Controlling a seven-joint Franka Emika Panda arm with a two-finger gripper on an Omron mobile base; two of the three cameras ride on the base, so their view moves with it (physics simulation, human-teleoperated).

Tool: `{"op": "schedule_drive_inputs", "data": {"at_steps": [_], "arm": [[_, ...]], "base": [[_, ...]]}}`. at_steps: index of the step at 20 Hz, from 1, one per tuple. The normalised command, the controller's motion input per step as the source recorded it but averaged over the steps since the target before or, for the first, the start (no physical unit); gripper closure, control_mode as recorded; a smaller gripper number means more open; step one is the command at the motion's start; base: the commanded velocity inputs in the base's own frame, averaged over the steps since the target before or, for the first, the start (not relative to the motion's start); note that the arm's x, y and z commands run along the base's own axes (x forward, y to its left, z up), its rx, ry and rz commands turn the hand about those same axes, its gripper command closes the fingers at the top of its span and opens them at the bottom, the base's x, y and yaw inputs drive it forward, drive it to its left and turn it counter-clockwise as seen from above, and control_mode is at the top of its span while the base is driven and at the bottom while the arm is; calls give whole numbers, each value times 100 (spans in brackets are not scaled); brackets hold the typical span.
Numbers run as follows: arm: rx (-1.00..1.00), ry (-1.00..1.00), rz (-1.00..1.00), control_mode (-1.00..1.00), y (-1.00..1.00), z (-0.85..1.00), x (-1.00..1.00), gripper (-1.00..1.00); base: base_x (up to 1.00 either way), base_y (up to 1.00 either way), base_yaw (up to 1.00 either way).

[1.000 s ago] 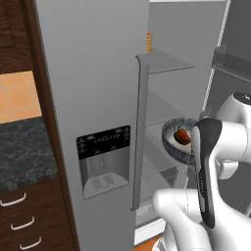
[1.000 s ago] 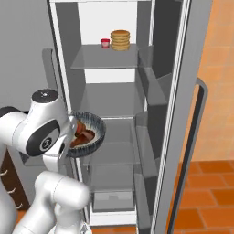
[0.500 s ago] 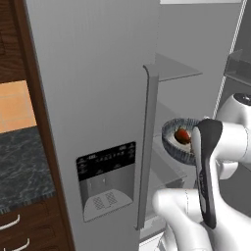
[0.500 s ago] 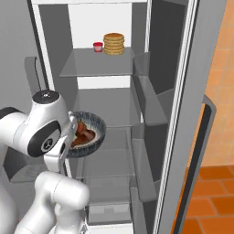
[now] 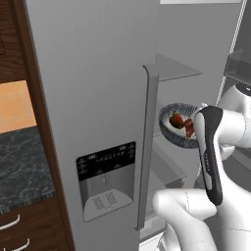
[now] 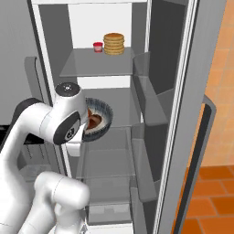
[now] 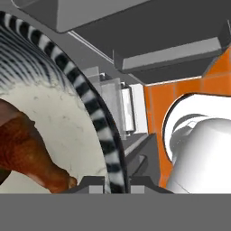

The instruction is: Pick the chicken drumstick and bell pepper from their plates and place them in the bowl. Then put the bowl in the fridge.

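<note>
The fridge (image 6: 99, 66) stands with its right door swung open and its shelves showing; its left door (image 5: 93, 83) is closed. My gripper (image 7: 118, 184) is shut on the rim of the bowl (image 7: 97, 122), which has a dark-and-white striped rim. I hold the bowl (image 6: 101, 119) level at the front of the middle shelf. The bowl (image 5: 175, 132) holds the reddish-brown chicken drumstick (image 7: 27, 153) and the dark red bell pepper (image 5: 177, 119). The plates are out of view.
A stack of flat brown rounds (image 6: 114, 44) and a small red cup (image 6: 98, 46) sit on the upper shelf. The open door (image 6: 183, 114) with its bins stands to the right. The closed door carries the black dispenser (image 5: 105, 179) and a long bar handle (image 5: 147, 147). A dark stone counter (image 5: 19, 171) lies left.
The whole scene has shifted and grown: the base has driven closer to the fridge. The bowl stays in my grip and now hangs nearer the middle shelf.
</note>
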Motion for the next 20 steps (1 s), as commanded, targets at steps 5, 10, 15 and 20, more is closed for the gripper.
{"op": "schedule_drive_inputs", "data": {"at_steps": [5, 10, 15, 20], "arm": [[-10, -9, 16, -100, -1, -16, 37, 100], [-8, -1, 6, -100, -1, -26, 67, 100], [0, -9, 8, -100, -2, -9, 62, 100], [2, 0, 8, -100, -2, 0, 68, 100]], "base": [[0, 0, 0], [0, 0, 0], [0, 0, 0], [0, 0, 0]]}}
